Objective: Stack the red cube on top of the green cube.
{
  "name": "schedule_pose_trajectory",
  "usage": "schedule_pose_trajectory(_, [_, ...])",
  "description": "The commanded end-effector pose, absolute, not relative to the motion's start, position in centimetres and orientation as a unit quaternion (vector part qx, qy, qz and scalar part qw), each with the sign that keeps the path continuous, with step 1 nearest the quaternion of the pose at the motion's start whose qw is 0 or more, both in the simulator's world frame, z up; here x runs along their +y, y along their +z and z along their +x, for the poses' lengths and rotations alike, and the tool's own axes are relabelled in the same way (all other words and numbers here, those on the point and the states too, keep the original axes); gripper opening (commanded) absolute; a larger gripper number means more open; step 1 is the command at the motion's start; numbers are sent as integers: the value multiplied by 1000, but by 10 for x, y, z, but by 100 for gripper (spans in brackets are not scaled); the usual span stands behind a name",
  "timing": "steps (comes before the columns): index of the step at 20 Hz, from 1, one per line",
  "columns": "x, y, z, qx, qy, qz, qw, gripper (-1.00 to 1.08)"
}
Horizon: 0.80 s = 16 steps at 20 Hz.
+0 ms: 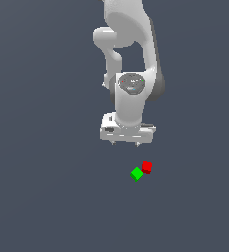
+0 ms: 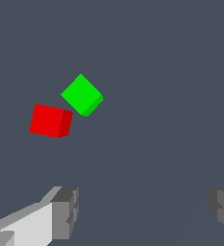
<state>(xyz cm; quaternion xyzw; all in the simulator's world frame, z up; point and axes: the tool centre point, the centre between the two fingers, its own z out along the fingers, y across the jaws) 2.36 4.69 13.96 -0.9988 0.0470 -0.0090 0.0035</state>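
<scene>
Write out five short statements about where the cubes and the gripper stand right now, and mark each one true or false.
1. The red cube sits on top of the green cube. False: both rest on the floor, side by side.
2. The gripper is open with nothing between its fingers. True.
3. In the exterior view, the red cube lies to the right of the green cube. True.
4. The gripper is closed on the green cube. False: it hangs apart from both cubes.
5. The two cubes lie close together, turned at different angles. True.
</scene>
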Motion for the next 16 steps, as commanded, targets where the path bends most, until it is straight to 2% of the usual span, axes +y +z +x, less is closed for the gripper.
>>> schedule_pose_trajectory(1, [62, 130, 30, 60, -8, -998, 3, 100])
schedule_pose_trajectory(16, [140, 79, 74, 132, -1, -991, 0, 100])
